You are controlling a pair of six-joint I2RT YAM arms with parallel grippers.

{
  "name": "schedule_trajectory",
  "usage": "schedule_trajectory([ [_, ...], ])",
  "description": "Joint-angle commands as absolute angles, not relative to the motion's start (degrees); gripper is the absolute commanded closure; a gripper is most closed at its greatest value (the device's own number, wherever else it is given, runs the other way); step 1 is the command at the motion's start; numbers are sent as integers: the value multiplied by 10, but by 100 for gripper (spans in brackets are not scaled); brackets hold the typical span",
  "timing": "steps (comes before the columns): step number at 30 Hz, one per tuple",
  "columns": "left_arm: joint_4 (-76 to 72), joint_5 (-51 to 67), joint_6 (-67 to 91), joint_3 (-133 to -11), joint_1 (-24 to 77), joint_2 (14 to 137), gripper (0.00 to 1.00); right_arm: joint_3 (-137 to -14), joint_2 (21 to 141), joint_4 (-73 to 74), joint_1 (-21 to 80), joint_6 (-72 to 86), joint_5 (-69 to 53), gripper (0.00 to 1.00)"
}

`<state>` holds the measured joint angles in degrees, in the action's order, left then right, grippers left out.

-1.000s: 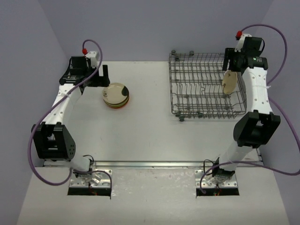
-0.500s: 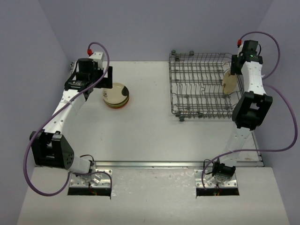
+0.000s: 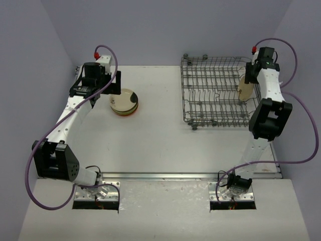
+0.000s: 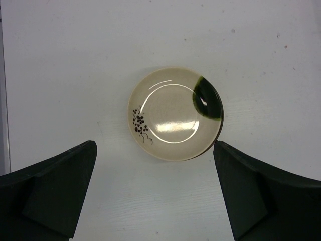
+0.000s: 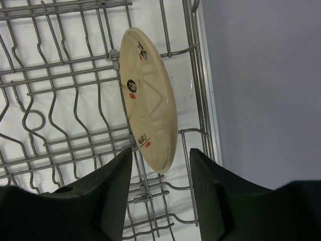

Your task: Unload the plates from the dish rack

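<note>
One tan plate (image 5: 148, 115) stands on edge among the tines at the right side of the dish rack (image 5: 60, 85), also seen as the tan plate (image 3: 245, 89) in the dish rack (image 3: 210, 95). My right gripper (image 5: 160, 156) is partly closed and closing, its fingers either side of the plate's near rim with a gap on each side. A stack of plates (image 3: 124, 102) lies on the table at the left, topped by a cream plate (image 4: 174, 114) with a green patch and a dark flower print. My left gripper (image 4: 154, 150) hangs wide open well above and beside the stack, holding nothing.
The rack's raised right wire wall (image 5: 200, 75) runs close beside the right finger, with the purple side wall (image 5: 266, 75) just beyond. Bare white table (image 3: 165, 135) lies between the stack and the rack.
My right arm folded in closer to the rack and its jaws narrowed around the tan plate's rim. My left gripper shifted slightly right towards the stack.
</note>
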<state>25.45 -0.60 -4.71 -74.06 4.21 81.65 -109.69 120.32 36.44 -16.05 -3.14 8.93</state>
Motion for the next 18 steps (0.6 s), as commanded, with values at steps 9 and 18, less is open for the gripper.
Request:
schedule_trajectory([
  [9,231,-8,-50,-751,48,805,0,-1099,1204,308,-164,43,104,52],
  [18,227,-6,-49,-753,48,814,0,-1061,1216,238,-164,25,118,58],
])
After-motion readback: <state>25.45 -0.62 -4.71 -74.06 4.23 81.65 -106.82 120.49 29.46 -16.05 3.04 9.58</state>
